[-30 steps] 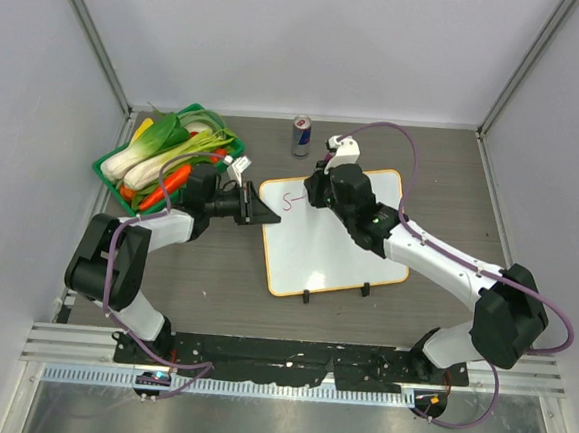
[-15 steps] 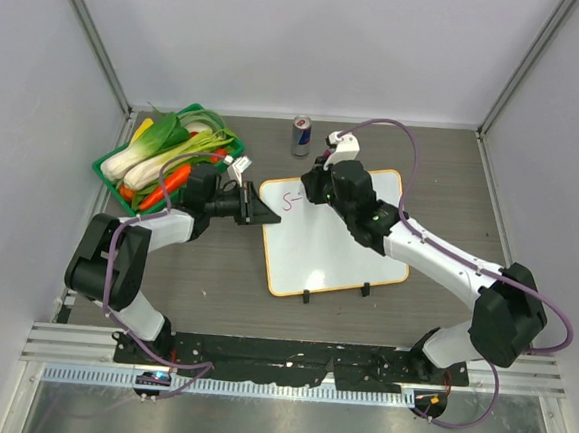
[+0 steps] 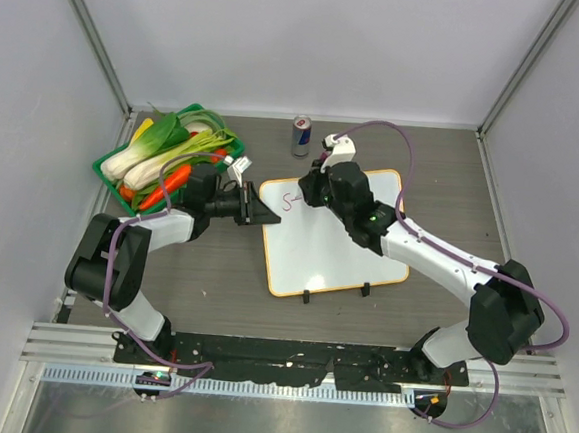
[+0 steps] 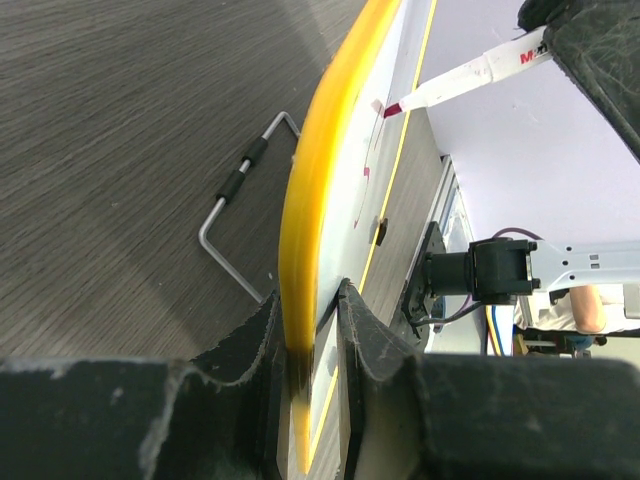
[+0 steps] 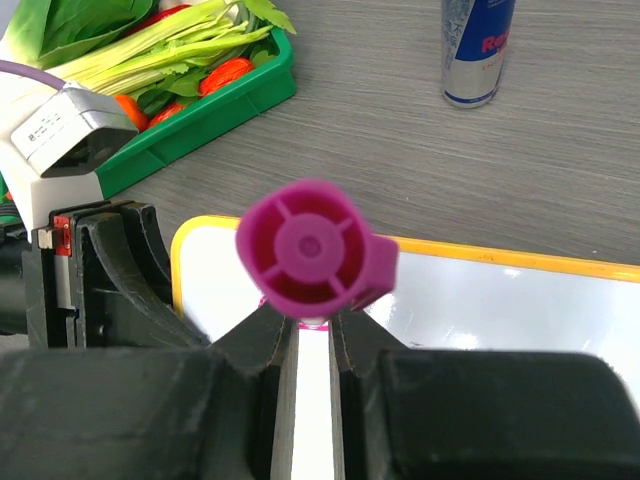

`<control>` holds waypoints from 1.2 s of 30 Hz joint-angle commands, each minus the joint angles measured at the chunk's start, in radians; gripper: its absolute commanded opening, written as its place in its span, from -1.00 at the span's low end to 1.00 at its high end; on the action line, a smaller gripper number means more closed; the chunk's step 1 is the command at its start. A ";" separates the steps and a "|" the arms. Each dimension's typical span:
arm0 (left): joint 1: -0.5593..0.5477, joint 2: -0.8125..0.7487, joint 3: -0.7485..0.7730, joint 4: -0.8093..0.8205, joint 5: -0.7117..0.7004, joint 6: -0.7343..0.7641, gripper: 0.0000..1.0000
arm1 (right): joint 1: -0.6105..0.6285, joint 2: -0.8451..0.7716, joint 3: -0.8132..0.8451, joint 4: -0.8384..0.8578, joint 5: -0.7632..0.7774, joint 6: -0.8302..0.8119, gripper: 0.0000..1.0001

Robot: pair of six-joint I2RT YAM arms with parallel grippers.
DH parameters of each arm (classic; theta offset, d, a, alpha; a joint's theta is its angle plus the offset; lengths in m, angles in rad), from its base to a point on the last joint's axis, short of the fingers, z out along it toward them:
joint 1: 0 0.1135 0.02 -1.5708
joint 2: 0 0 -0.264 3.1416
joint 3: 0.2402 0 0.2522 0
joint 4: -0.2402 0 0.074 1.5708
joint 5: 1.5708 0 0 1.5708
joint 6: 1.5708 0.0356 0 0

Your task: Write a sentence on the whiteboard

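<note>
**Top view.** Table, with the whiteboard at centre and a green basket of vegetables at upper left. The left gripper is clamped on the board's left rim (one finger on each face). The right gripper is closed around a marker, its tip at the board's upper-left corner. A can stands just above the board. Of the sentence, only a first pink stroke shows.

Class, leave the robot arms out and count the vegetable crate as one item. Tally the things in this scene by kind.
Whiteboard: 1
Marker pen: 1
Drink can: 1
Green crate of vegetables: 1
Total: 4
</note>
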 commanded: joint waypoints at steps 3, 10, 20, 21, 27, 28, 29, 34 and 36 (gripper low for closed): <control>-0.038 0.019 -0.002 -0.090 -0.051 0.092 -1.00 | -0.003 -0.027 -0.024 -0.011 -0.012 0.002 -0.97; -0.040 0.019 -0.002 -0.090 -0.048 0.093 -1.00 | -0.002 -0.064 -0.068 -0.030 -0.010 0.013 -0.97; -0.043 0.022 -0.001 -0.089 -0.049 0.093 -1.00 | -0.002 -0.094 -0.110 -0.039 0.016 0.027 -0.97; -0.044 0.022 -0.001 -0.090 -0.049 0.093 -1.00 | -0.002 -0.094 -0.107 -0.039 0.024 0.027 -0.97; -0.044 0.020 -0.002 -0.093 -0.053 0.095 -1.00 | -0.003 -0.085 -0.074 -0.027 0.063 0.022 -0.97; -0.044 0.020 -0.002 -0.093 -0.050 0.093 -1.00 | -0.003 -0.085 -0.067 -0.027 0.067 0.019 -0.97; -0.044 0.020 -0.002 -0.093 -0.051 0.095 -1.00 | -0.005 -0.082 -0.062 -0.025 0.070 0.013 -0.97; -0.044 0.020 -0.001 -0.098 -0.050 0.096 -1.00 | -0.006 -0.096 -0.048 -0.014 0.076 0.004 -0.97; -0.044 0.017 0.001 -0.098 -0.053 0.096 -1.00 | -0.006 -0.117 -0.053 0.001 0.059 0.002 -0.97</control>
